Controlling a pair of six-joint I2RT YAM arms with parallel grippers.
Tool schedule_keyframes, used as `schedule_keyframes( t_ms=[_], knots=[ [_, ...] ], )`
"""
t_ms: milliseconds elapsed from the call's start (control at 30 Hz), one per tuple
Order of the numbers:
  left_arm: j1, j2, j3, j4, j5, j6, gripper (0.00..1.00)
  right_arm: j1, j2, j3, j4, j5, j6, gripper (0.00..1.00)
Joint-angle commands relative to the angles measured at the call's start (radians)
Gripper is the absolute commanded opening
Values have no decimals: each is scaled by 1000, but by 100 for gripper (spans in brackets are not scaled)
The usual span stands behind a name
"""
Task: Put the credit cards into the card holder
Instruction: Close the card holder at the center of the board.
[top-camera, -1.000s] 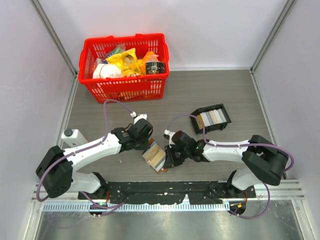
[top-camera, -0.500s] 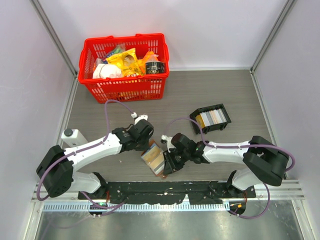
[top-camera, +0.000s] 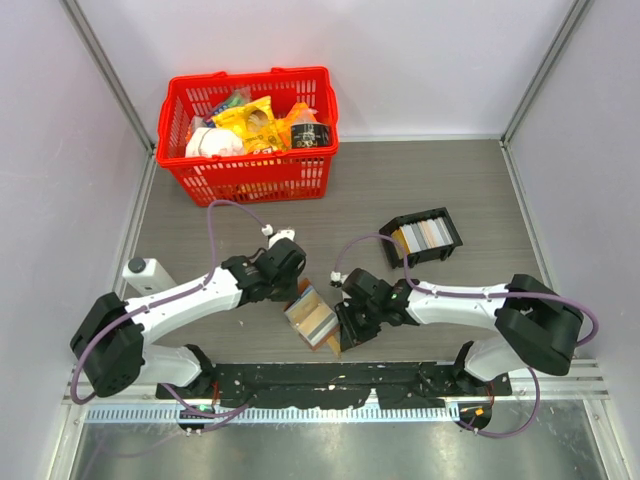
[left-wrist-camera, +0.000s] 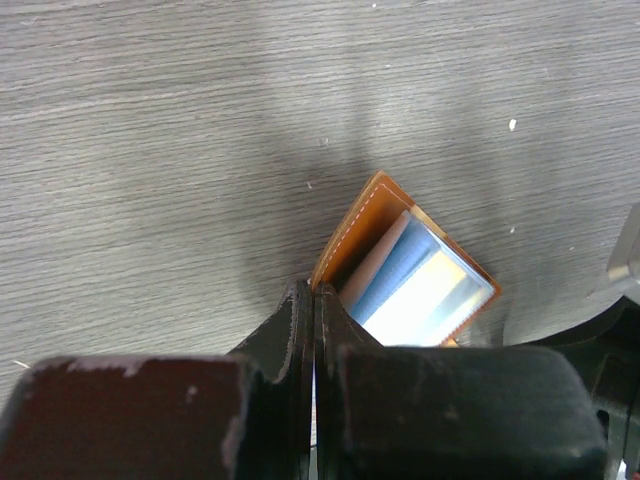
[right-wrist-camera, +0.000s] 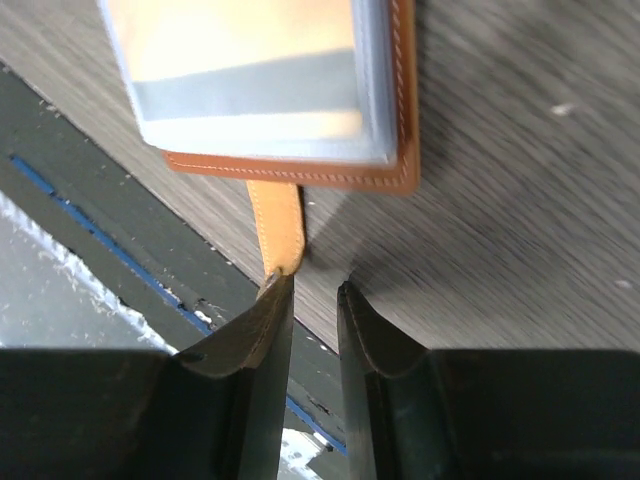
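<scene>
My left claw (left-wrist-camera: 314, 330) is closed flat on the corner of the wallet (top-camera: 311, 317), its two fingers pressed together with the brown leather edge pinched between them. The wallet lies open near the middle of the counter's (top-camera: 420, 180) near edge, between my two arms, with light blue and white cards (left-wrist-camera: 415, 290) showing in its tan inner pocket.

My right claw (right-wrist-camera: 312, 300) stands with its fingers parted a little and nothing held between them. The tip of one finger (right-wrist-camera: 262, 310) touches the end of the wallet's small tan snap tab (right-wrist-camera: 276, 230), which hangs out past the stitched brown edge toward the black rail along the near edge.

Further cards (top-camera: 425, 235), yellow-orange, white and grey, stand on edge in a small black tray (top-camera: 422, 238) toward the right of the counter, well apart from the wallet.

A red basket (top-camera: 252, 140) of packaged goods sits at the far left corner. A small white block (top-camera: 143, 272) stands at the left edge.
</scene>
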Motion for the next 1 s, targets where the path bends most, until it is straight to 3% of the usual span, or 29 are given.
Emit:
schedule_keyframes(
  t_ms=[0,133,433,667,867,967],
  knots=[
    [5,-61,-23,87,14,-46,0,6,-4,20,-124,196,39,29],
    [-3,-75,-64,145,57,-102,0,4,59,28,-129,213,45,30],
    [-59,-47,-90,301,193,-116,3,6,35,8,-96,303,120,30],
    [-112,-6,-53,288,173,-116,8,6,-2,-18,-95,383,160,30],
    [-153,60,-14,285,167,-87,16,6,-169,-38,-170,559,264,30],
    [-171,91,3,283,163,-86,23,4,-310,-63,-198,647,330,37]
  ],
)
